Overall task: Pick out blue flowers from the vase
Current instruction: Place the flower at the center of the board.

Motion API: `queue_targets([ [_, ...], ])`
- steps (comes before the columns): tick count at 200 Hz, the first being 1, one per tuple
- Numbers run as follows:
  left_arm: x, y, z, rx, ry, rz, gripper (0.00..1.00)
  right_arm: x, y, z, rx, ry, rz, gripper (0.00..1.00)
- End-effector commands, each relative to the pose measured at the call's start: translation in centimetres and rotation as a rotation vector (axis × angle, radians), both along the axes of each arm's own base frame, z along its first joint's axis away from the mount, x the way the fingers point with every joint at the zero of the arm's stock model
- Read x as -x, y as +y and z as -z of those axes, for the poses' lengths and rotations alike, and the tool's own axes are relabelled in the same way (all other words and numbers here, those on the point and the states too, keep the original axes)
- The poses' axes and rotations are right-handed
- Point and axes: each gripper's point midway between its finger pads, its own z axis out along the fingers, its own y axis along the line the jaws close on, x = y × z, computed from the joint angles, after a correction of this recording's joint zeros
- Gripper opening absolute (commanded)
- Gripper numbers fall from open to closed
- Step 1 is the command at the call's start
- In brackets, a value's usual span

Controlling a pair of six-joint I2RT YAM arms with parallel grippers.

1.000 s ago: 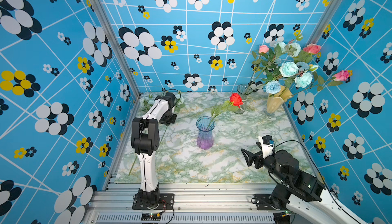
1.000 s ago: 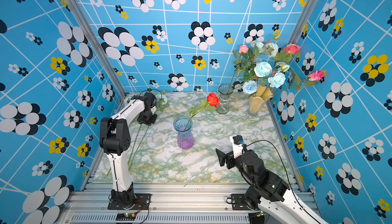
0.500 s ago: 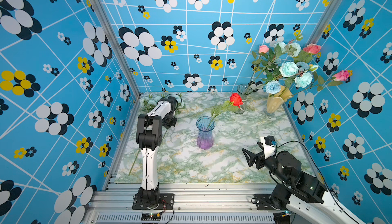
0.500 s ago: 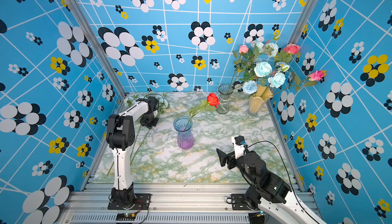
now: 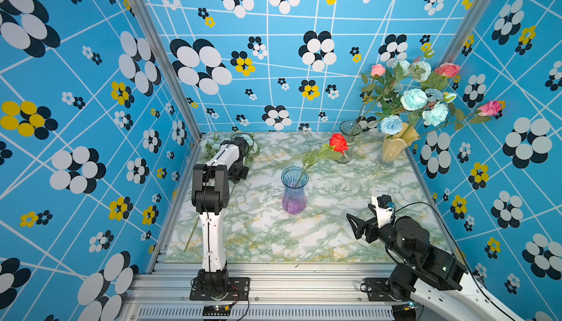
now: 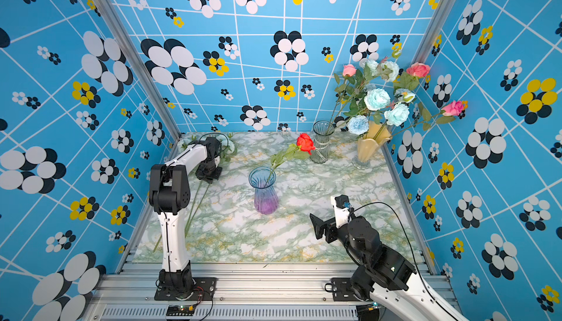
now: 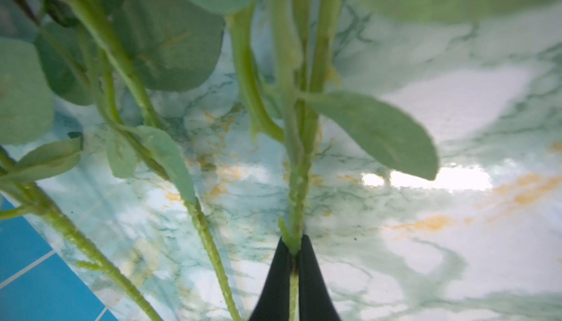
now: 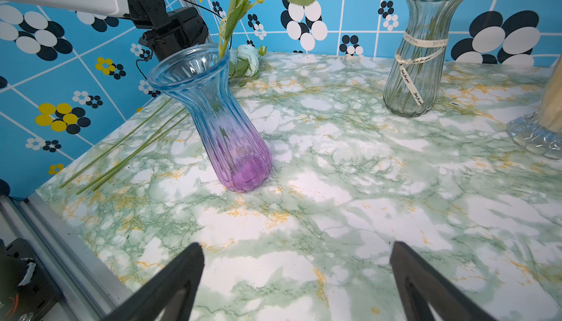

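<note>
Left gripper (image 7: 293,257) clamps the blue flower stem (image 7: 297,188); right gripper (image 8: 295,246) stands open. Stem judged light, bendy: hold below leaves

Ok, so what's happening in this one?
The left gripper is shut on a green stem low over the far left corner of the table, where pale blue flowers lie with their stems along the edge. The blue-purple vase in the middle holds only a red rose. Other blue blooms stand in the yellow vase at the back right. The right gripper hangs open and empty near the front.
</note>
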Motion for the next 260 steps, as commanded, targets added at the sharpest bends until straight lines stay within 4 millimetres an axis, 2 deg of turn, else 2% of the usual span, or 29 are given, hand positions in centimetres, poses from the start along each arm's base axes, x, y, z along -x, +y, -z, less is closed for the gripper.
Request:
queue_targets([
  [1, -0.2, 0.1, 0.4, 0.005, 0.008, -0.025, 0.01, -0.2, 0.1, 0.0, -0.014, -0.001, 0.010, 0.99],
  [25, -0.5, -0.7, -0.5, 0.039, -0.010, -0.037, 0.21, -0.2, 0.1, 0.1, -0.011, 0.001, 0.009, 0.99],
  [43, -1.0, -1.2, -1.5, 0.074, -0.031, -0.053, 0.33, -0.3, 0.1, 0.1, -0.012, 0.001, 0.010, 0.99],
  [59, -1.4, -1.7, -2.7, 0.101, -0.044, -0.063, 0.41, -0.3, 0.2, 0.3, -0.005, 0.006, 0.009, 0.99],
  [74, -1.9, -2.2, -4.1, 0.128, -0.062, -0.067, 0.42, -0.4, 0.2, 0.4, -0.002, 0.008, 0.010, 0.99],
  [79, -2.0, -2.3, -4.6, 0.133, -0.071, -0.070, 0.49, -0.4, 0.2, 0.4, -0.002, 0.008, 0.009, 0.99],
  [89, -2.3, -2.4, -5.7, 0.143, -0.091, -0.074, 0.50, -0.4, 0.2, 0.4, 0.000, 0.010, 0.011, 0.99],
  [99, -2.6, -2.7, -7.2, 0.160, -0.126, -0.078, 0.50, -0.4, 0.3, 0.5, 0.004, 0.011, 0.010, 0.99],
  [106, -2.9, -3.1, -8.3, 0.186, -0.154, -0.081, 0.55, -0.4, 0.2, 0.5, 0.002, 0.011, 0.012, 0.99],
  [126, -3.5, -4.4, -12.1, 0.271, -0.255, -0.089, 0.57, -0.5, 0.2, 0.5, 0.005, 0.011, 0.013, 0.99],
  [134, -3.7, -5.0, -13.8, 0.304, -0.302, -0.090, 0.62, -0.5, 0.2, 0.6, 0.007, 0.011, 0.015, 0.99],
  [169, -3.5, -8.3, -20.8, 0.425, -0.558, -0.075, 0.63, -0.8, 0.2, 1.0, 0.021, 0.021, 0.026, 0.99],
  [181, -2.8, -10.2, -22.8, 0.504, -0.677, -0.054, 0.62, -0.9, 0.2, 1.1, 0.029, 0.024, 0.030, 0.99],
  [194, -1.5, -11.7, -23.0, 0.539, -0.739, -0.037, 0.62, -1.0, 0.3, 1.3, 0.036, 0.029, 0.033, 0.99],
  [199, -1.0, -12.2, -23.9, 0.553, -0.785, -0.029, 0.62, -1.1, 0.3, 1.4, 0.039, 0.032, 0.035, 0.99],
  [212, 0.9, -13.4, -23.6, 0.589, -0.832, -0.016, 0.62, -1.2, 0.4, 1.6, 0.045, 0.036, 0.037, 0.99],
  [213, 0.9, -13.5, -24.1, 0.595, -0.847, -0.013, 0.62, -1.3, 0.4, 1.6, 0.046, 0.036, 0.038, 0.99],
  [214, 1.2, -13.6, -23.4, 0.594, -0.836, -0.015, 0.62, -1.3, 0.4, 1.7, 0.048, 0.038, 0.039, 0.99],
  [218, 1.9, -13.9, -23.4, 0.603, -0.846, -0.009, 0.62, -1.3, 0.4, 1.7, 0.051, 0.038, 0.040, 0.99],
  [238, 4.7, -15.1, -24.0, 0.666, -0.897, 0.004, 0.62, -1.6, 0.5, 2.2, 0.068, 0.047, 0.047, 0.99],
  [260, 7.7, -16.6, -24.8, 0.741, -0.834, 0.035, 0.61, -1.9, 0.6, 3.0, 0.090, 0.064, 0.052, 0.99],
])
